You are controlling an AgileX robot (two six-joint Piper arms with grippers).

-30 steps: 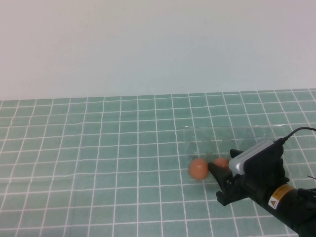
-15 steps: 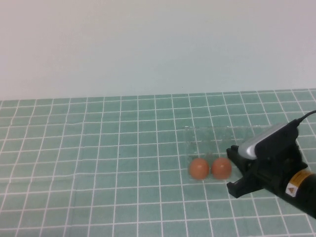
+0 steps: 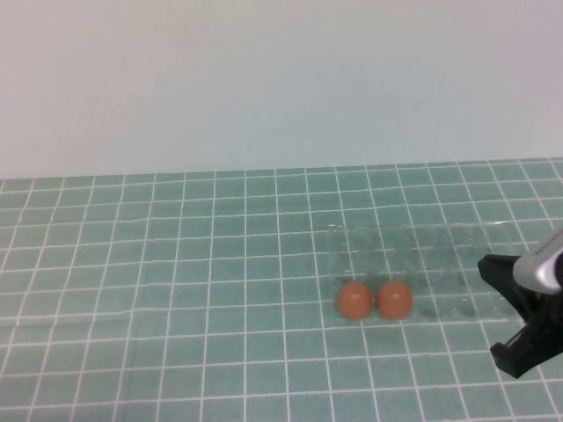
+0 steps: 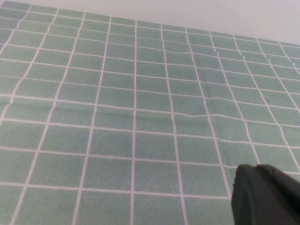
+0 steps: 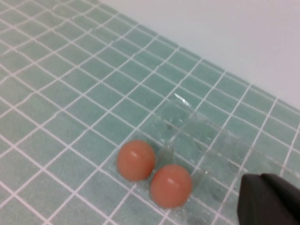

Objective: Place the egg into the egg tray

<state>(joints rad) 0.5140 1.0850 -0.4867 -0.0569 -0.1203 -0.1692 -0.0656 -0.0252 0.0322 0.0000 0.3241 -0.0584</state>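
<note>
Two orange-brown eggs sit side by side in the front cups at the left end of the clear egg tray. They also show in the right wrist view, inside the tray. My right gripper is open and empty, right of the eggs and apart from them, at the tray's right end. One of its fingers shows in the right wrist view. My left gripper shows only as a dark part over bare mat, out of the high view.
A green mat with a white grid covers the table. A plain pale wall stands behind it. The mat's left half holds nothing.
My right gripper has drawn back to the right, away from the eggs. The right egg, partly hidden by the gripper before, now stands free beside the left one.
</note>
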